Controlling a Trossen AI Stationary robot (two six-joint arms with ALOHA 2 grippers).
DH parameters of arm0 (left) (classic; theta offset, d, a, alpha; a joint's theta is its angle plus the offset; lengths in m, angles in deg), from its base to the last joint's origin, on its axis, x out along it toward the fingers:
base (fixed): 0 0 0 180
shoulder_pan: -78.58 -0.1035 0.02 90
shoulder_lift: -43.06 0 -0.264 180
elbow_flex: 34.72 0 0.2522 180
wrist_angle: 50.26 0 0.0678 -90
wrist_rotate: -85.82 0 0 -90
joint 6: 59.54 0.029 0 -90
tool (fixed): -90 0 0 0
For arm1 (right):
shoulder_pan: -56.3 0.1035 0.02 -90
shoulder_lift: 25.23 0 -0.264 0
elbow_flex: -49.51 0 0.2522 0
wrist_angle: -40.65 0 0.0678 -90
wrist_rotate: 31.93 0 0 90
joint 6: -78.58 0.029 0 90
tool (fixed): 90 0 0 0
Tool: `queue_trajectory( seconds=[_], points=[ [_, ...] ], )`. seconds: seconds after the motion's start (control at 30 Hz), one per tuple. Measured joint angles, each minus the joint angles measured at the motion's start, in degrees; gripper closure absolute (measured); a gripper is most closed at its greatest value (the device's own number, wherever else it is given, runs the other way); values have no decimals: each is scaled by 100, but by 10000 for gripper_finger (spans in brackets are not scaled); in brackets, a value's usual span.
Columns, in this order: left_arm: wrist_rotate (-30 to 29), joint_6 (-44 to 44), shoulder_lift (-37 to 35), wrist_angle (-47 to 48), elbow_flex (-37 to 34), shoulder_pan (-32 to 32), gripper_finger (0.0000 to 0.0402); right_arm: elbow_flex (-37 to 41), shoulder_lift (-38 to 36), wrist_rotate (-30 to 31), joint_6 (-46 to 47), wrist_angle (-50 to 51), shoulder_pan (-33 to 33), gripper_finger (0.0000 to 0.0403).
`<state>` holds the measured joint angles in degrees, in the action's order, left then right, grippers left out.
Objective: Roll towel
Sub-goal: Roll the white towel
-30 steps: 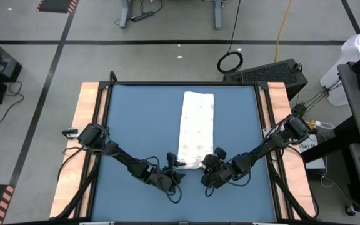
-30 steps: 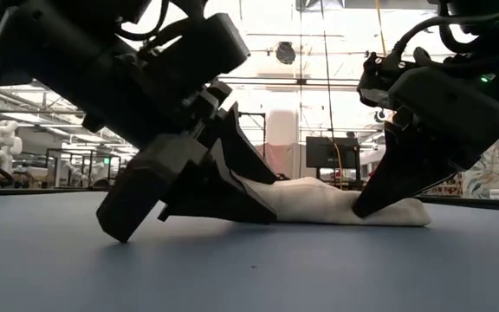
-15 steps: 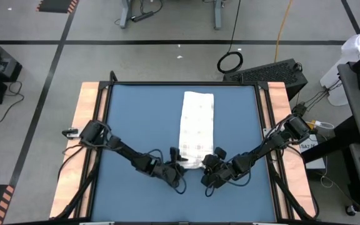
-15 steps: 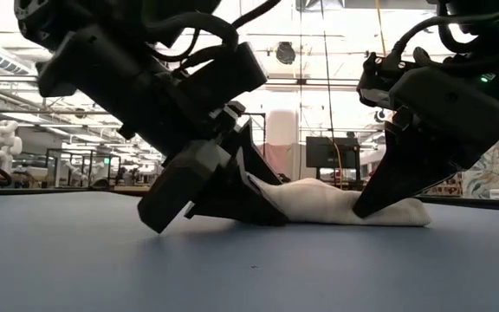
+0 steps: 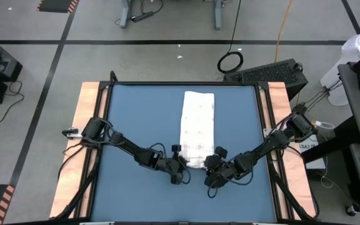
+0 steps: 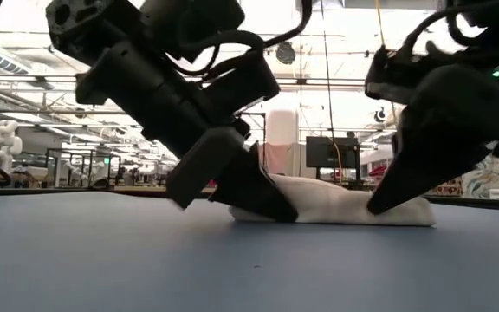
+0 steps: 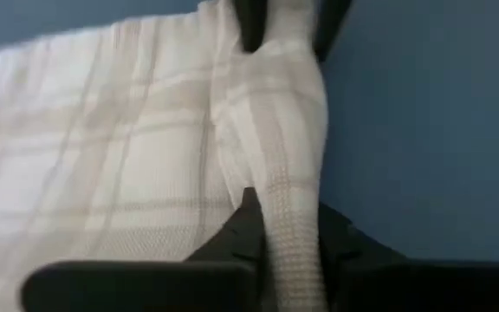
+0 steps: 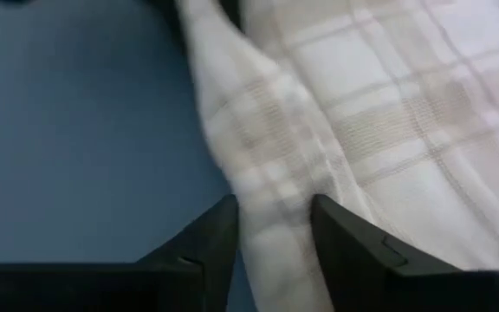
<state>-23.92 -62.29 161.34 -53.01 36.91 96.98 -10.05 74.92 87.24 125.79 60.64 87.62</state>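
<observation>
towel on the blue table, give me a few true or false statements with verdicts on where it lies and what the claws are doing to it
1. The towel lies folded in a long strip on the blue table. True.
2. The left claw pinches a fold of the towel's near edge. True.
3. The right claw hangs high above the table, away from the towel. False: it is down at the near edge, with cloth between its fingers.
4. The towel is fully rolled up. False: it lies mostly flat.

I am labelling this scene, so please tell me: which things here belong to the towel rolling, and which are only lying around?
Part of the job:
- towel, folded into a long strip on the table
- left gripper, shut on the towel's near edge
- right gripper, shut on the same edge

Just lying about:
- cable ring on the floor
- black case behind the table
</observation>
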Motion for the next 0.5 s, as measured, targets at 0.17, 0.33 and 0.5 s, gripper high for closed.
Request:
queue_trajectory(
  seconds=[0.17,0.33,0.5],
  points=[
    [786,-1128,-47,93,-2,-293,375,-1,-261,65,-516,283,254,209],
    [1923,-1895,-208,148,-7,-557,356,-13,-399,245,-1129,173,677,169],
    [2535,-2460,-243,148,-7,-762,345,-19,-348,1070,-1378,80,924,159]
  ],
)
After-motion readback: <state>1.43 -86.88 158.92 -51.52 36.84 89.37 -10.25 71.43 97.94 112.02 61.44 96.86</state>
